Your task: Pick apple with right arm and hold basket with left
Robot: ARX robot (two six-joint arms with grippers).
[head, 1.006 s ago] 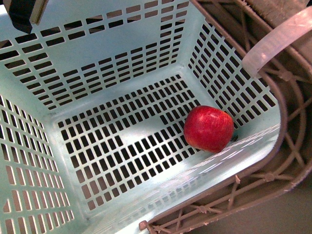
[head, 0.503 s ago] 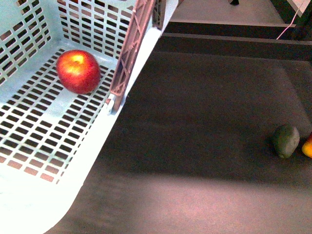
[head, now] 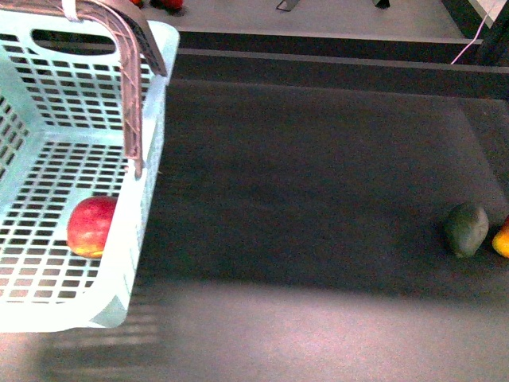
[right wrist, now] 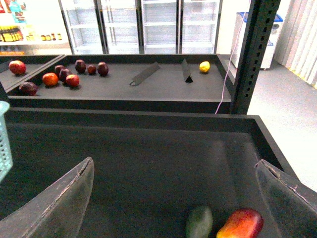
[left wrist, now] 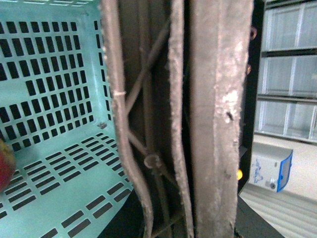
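The mint-green basket (head: 48, 151) stands at the left of the front view with its brownish-grey handle (head: 134, 87) up. Inside it, against the wall nearest the dark tray floor, lies the red apple (head: 91, 225). No gripper shows in the front view. In the left wrist view my left gripper (left wrist: 188, 99) is shut on the basket's handle beside the slotted basket wall (left wrist: 49, 89), and a sliver of the apple (left wrist: 4, 166) shows at the edge. My right gripper (right wrist: 173, 188) hangs open and empty over the dark tray, far from the apple.
A dark green fruit (head: 466, 228) and a yellow-orange fruit (head: 502, 239) lie at the tray's right side, just below my right gripper's fingers (right wrist: 59, 203). Behind is a second tray with several dark red fruits (right wrist: 64, 74) and a black post (right wrist: 257, 49).
In the front view the basket has gone from filling the picture to standing at the left. The apple has rolled to the wall nearest the tray's middle.
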